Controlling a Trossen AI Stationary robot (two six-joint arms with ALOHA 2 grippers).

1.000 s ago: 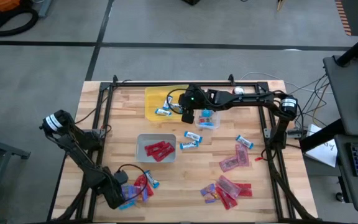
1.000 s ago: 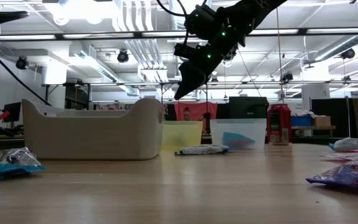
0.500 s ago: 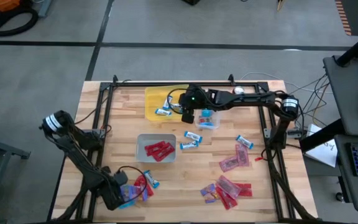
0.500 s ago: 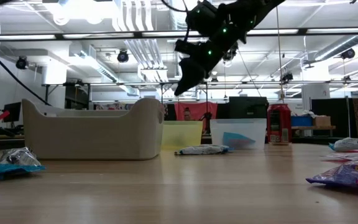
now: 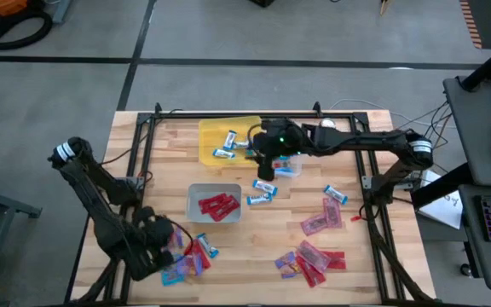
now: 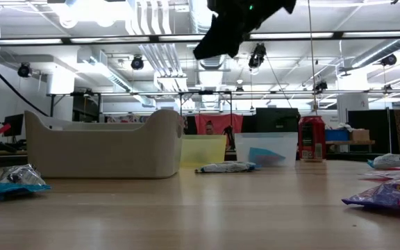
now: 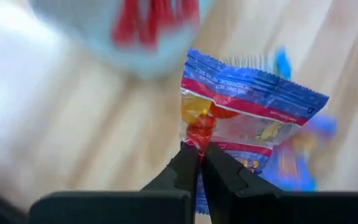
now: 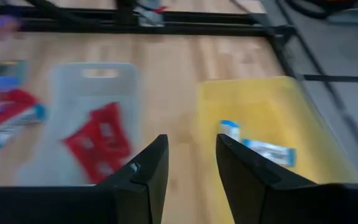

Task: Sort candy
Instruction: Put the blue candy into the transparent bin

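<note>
The left gripper (image 7: 199, 152) has shut its jaws on a purple-blue packet (image 7: 247, 118).

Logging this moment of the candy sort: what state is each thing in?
Left tool: shut on blue-and-pink candy packet, lifted off the wood.
Right tool: open, empty, above the bins.
Yellow bin: holds blue-and-silver mini bars.
Grey bin: holds red packets.
Clear bin: upright, contents unclear.
Red soda can: upright.

Three bins (image 5: 213, 203) mid-table, packets inside each. Loose candy (image 5: 314, 257) scattered right of them; further pile (image 5: 186, 256) at near-left corner, under left gripper (image 5: 167, 247).
</note>
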